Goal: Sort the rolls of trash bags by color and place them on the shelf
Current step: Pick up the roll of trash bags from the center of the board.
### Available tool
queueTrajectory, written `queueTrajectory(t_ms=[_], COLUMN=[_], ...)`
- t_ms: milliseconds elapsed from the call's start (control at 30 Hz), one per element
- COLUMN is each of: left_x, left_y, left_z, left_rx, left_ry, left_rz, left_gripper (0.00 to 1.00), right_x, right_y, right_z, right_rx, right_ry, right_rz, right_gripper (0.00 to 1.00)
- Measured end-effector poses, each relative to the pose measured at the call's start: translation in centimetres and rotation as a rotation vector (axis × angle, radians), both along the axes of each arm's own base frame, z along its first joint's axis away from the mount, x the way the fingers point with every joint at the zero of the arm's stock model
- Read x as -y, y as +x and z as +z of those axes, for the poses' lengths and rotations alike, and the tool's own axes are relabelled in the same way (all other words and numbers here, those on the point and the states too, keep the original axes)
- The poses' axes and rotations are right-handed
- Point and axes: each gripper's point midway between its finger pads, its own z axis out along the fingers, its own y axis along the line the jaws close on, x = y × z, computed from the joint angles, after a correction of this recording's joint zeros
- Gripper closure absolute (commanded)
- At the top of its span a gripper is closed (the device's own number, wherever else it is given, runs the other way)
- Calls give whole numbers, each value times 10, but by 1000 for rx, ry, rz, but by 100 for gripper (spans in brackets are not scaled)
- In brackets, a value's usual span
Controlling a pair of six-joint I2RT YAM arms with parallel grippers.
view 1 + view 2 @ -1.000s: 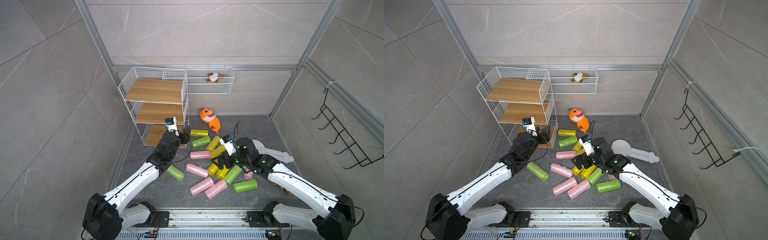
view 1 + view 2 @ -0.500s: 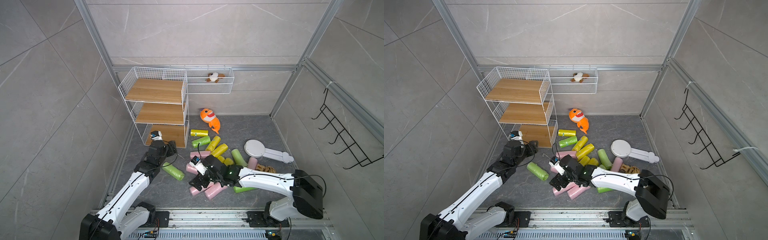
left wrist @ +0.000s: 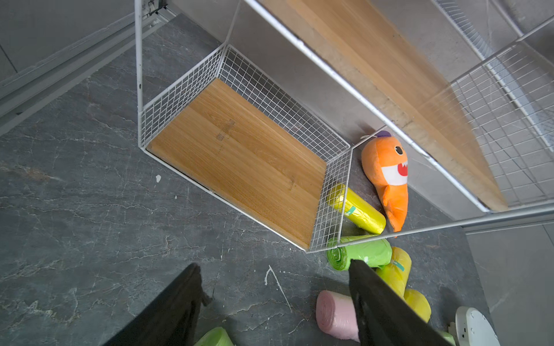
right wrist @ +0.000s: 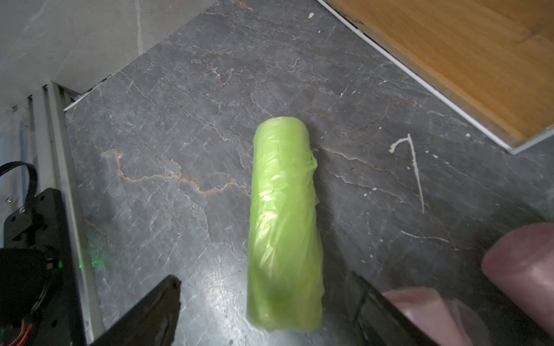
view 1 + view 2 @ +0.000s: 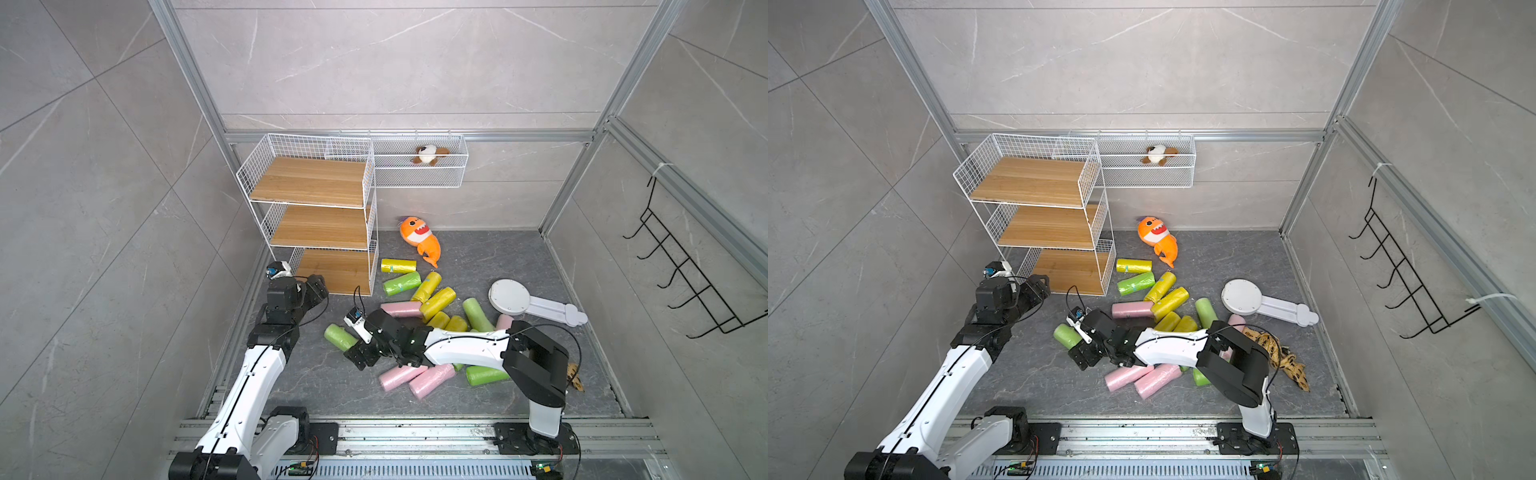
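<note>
Left gripper [image 5: 315, 291] hovers at the front left corner of the shelf [image 5: 308, 226]. Its fingers are spread wide with nothing gripped between them in the left wrist view [image 3: 274, 266], so it's empty. All three boards are bare, including the bottom board [image 3: 239, 158]. No roll is shelved yet and every one visible lies on the floor.

The lone lime-green roll [image 5: 340, 336] lies by itself in front of the shelf, between the two arms and apart from the main pile.

Right gripper [image 5: 361, 357] is just at this roll's near end, fingers apart and gripping nothing. In the right wrist view the roll [image 4: 283, 221] runs lengthwise straight away from the gripper [image 4: 263, 277]. Its near end sits between the two fingers, with a gap on each side and no contact visible. The long axis runs along the reach, so the jaws cross its width. The right arm is clearly nearer and the left is well apart.

Likely next is lowering and closing on the near end. The soft film may squash.

Further right are the mixed pile, with a yellow roll [image 5: 398, 266] beside the shelf, and two pink rolls [image 5: 415, 376] partly under the right arm.
</note>
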Motion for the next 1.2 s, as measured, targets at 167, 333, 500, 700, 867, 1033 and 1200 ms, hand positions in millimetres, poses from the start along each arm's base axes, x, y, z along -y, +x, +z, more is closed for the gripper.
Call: queueTrajectory(t_ms=[167,333,500,700,867,1033,1200], left_x=[-10,-17,-20,-20,-22,-9,26], left_y=[1,3,3,3,2,-4,-16], left_z=[13,19,18,16,21,26,54], left_rx=[22,32,27,12,15,18,63], left_ry=[3,6,-5,-23,-33,-79,-192], left_rz=[20,25,20,2,-5,-83,-261], left_gripper=[19,19,19,19,18,17,17], right_x=[-10,-16,-23,-28,-26,0,26], right_y=[8,10,10,12,12,-7,-17], right_z=[-21,-43,-54,-55,-54,-33,54], right_rx=[-8,-18,-28,-33,-19,-10,88], right_ry=[-46,-102,-147,-177,-186,-170,-24], right_rz=[-15,-21,-19,-13,1,53,97], right_gripper=[17,24,32,45,55,58,59])
